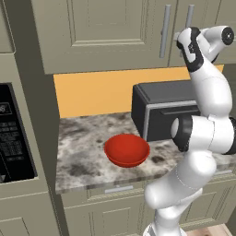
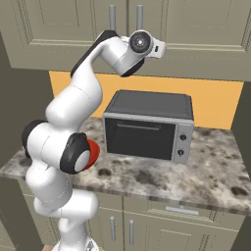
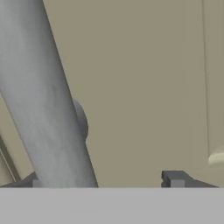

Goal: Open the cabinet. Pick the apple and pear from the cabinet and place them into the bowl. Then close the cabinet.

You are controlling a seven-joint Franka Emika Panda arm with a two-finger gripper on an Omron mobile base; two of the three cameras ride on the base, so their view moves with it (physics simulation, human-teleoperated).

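The cabinet hangs above the counter with both doors shut. My arm reaches up to the lower end of the right door's bar handle. In the hand view that grey handle runs slantwise across the beige door, between my fingertips and close to the left one. The gripper is open, its jaws wide on either side of the bar. The red bowl sits empty on the counter, and a sliver of the bowl peeks out behind my elbow. Apple and pear are hidden.
A black toaster oven stands on the marbled counter right of the bowl, under the cabinet. A tall unit with a dark panel bounds the counter on the left. Drawers and low doors run below.
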